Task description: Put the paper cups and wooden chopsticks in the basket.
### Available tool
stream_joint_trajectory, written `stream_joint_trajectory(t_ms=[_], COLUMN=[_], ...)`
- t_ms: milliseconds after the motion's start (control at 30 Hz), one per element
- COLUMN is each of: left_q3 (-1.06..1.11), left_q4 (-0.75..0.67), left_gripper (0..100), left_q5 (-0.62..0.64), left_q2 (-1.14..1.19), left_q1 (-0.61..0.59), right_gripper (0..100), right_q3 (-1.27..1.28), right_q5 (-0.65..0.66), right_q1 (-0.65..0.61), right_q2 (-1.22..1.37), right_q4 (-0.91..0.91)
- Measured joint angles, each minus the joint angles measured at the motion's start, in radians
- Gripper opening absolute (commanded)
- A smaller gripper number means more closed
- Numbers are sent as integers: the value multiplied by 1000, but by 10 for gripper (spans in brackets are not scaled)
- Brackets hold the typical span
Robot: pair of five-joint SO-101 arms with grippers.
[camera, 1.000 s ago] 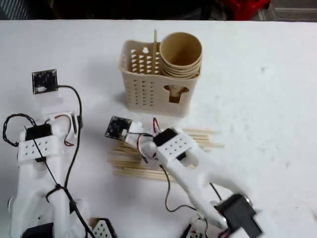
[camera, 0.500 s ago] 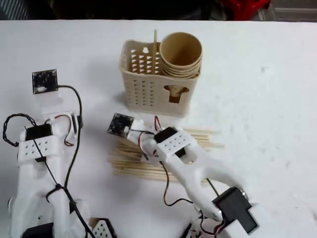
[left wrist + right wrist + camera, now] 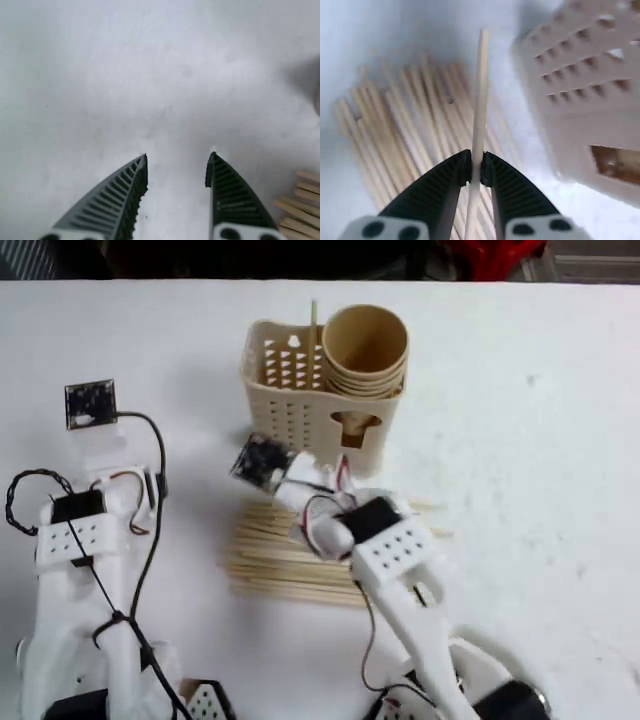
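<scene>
The right claw (image 3: 476, 172) is pinched shut on 1 wooden chopstick (image 3: 481, 95), held above the pile of chopsticks (image 3: 400, 135) lying beneath it. The basket (image 3: 580, 85), holding the stacked paper cups (image 3: 365, 340), stands just ahead. The left claw (image 3: 177, 162) hangs parted and empty over bare tabletop (image 3: 150, 75).

White table (image 3: 520, 440), perforated basket (image 3: 295, 425) standing on it, chopstick pile (image 3: 272, 562) lying just beside
</scene>
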Motion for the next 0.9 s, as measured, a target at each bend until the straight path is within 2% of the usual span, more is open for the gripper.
stream_joint_trajectory(t_ms=[200, 367, 667, 900], left_q3=[0, 0, 0, 0], left_q4=[0, -2, -2, -2], left_gripper=[203, 203, 203, 203], left_q5=[0, 0, 0, 0], left_q2=[0, 0, 0, 0], left_q1=[0, 0, 0, 0], right_gripper=[17, 17, 17, 21], right_q3=[-184, -446, -667, -807], right_q5=[-163, -196, -198, -198], right_q1=[11, 12, 14, 18], right_q2=[-170, -161, 137, 354], right_q4=[2, -64, -528, -588])
